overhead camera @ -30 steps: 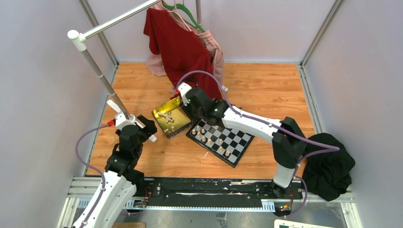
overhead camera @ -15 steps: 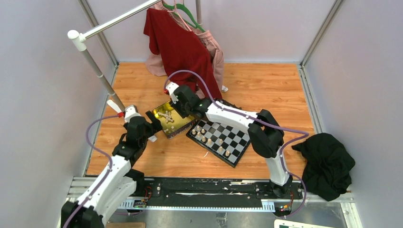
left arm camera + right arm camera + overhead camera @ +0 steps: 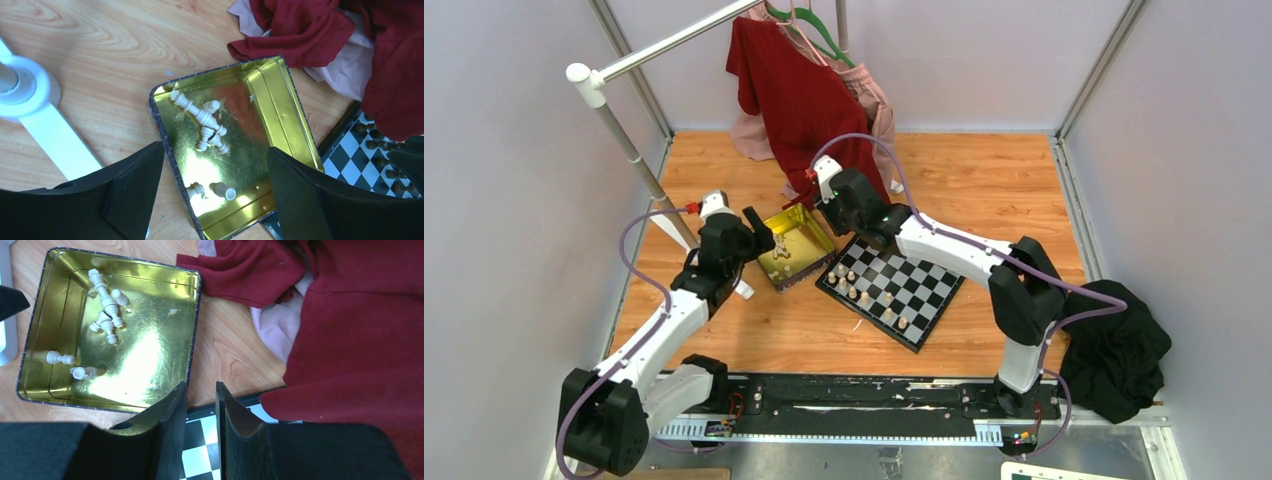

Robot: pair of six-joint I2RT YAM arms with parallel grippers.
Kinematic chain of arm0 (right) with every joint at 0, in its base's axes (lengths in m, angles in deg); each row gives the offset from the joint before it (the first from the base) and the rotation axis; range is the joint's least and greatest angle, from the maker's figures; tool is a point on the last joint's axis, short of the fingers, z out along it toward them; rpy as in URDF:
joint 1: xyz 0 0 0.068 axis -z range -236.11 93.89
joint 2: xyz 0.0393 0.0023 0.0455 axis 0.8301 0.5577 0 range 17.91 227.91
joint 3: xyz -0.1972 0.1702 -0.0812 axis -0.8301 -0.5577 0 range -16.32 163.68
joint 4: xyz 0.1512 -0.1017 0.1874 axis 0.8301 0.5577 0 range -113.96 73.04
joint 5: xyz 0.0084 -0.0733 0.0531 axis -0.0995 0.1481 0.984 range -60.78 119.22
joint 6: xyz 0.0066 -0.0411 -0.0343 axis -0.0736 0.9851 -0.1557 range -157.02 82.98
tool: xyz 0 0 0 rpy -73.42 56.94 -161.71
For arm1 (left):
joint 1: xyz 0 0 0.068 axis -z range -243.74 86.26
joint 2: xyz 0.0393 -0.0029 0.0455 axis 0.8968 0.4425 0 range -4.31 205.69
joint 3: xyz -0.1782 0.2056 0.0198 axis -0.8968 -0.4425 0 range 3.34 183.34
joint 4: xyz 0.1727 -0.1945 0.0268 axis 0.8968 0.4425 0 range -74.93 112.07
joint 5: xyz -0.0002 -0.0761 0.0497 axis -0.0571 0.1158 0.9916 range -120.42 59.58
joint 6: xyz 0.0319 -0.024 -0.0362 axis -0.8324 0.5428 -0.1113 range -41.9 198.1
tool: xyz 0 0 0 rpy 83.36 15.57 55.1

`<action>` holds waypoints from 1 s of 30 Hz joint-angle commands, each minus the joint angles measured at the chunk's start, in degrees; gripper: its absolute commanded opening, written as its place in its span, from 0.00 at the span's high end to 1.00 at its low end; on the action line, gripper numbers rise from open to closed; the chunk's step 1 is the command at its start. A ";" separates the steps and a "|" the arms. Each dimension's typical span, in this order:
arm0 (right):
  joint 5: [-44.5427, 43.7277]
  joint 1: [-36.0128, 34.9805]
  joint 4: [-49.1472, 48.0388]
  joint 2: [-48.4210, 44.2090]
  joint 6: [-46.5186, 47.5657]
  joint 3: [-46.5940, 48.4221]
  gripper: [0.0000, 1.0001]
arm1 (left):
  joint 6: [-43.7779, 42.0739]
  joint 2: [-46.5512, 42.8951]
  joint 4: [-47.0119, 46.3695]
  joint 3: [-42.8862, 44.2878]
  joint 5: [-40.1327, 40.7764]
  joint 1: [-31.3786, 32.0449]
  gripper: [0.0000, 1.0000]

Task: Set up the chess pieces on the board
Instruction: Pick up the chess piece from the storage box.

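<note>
Starting at the near edge, we see a crumpled black cloth [image 3: 1119,345] lying at the right of the wooden tabletop [image 3: 984,180]. Beyond the arm bases sits the flat black-and-white checkered chessboard [image 3: 914,295], turned diagonally. Several small cream turned chess pieces [image 3: 854,293] stand along its left side, and in the left wrist view we make out small dark pieces [image 3: 377,145] standing on its far edge, close under the red cloth.

Just left of the board, touching or nearly touching it, lies the shiny gold square tin [image 3: 804,235]. A loose cluster of cream pieces [image 3: 205,120] lies in it on their sides, with two more [image 3: 225,192] nearer its corner.

The left gripper [image 3: 214,152] hangs over the tin's left side, its black fingers spread wide and holding nothing. The right gripper [image 3: 201,390] hangs above the board's far corner beside the tin. Its fingers are nearly together, with a narrow slit between them, and we see nothing in that slit.

Farther back, a dark red garment [image 3: 799,95] and a pale pink one [image 3: 879,120] hang from a green hanger [image 3: 809,25] on a white rack pole [image 3: 624,140], their hems resting on the table.
</note>
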 commanded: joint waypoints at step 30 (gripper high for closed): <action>3.00 7.06 -7.02 -6.12 -4.13 -7.97 0.70 | -5.03 36.48 2.50 22.12 10.02 6.36 0.42</action>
